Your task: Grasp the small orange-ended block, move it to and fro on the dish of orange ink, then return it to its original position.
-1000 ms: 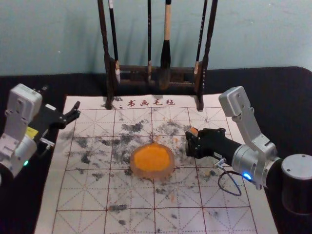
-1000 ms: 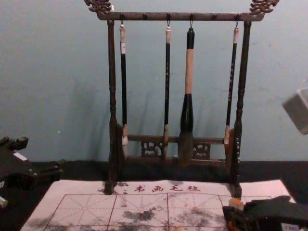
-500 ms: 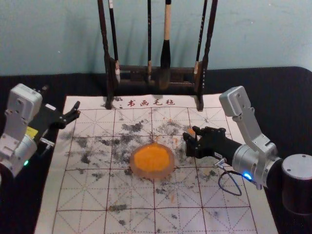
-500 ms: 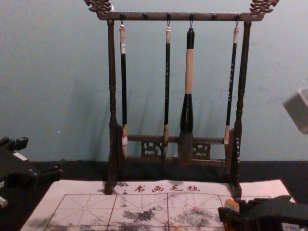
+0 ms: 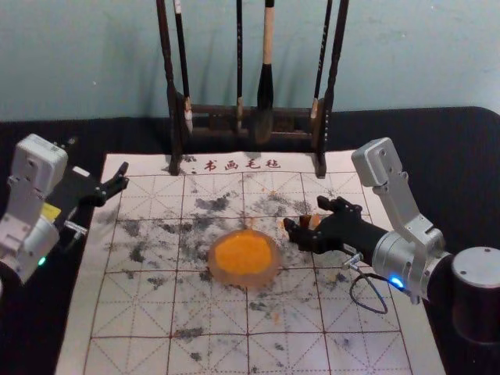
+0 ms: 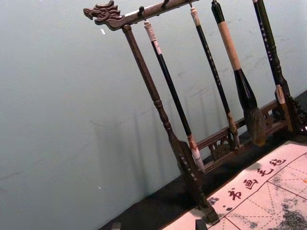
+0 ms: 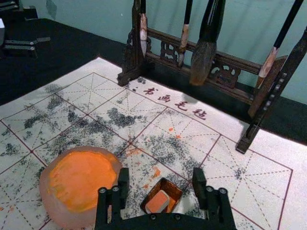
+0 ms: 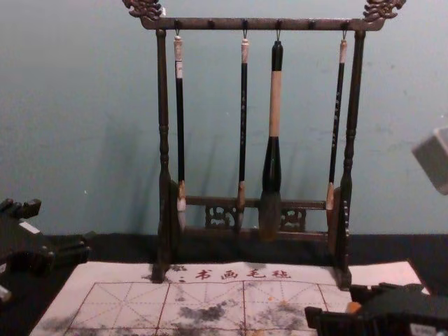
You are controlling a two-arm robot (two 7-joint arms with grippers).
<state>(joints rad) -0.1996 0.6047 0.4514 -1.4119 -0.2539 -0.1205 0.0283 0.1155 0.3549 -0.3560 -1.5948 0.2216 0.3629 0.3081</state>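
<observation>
Right tool [image 7: 161, 175], apart, flanked block [image 7: 158, 202] toward mat [image 5: 375, 351] right edge; likely needed straight retreat. Left tool [image 5: 123, 176] idled apart, by left edge.

Near the right edge of the mat [image 5: 133, 316], the right gripper [image 5: 305, 214] partly hides the small box [image 7: 166, 184] and the orange-ended block [image 7: 156, 203] in the head view. That view crops the mat's near corners and, by its far edge, the top of the brush rack [image 5: 166, 70]. Lettering on the brush handles [image 8: 243, 112] is too small to read.
</observation>
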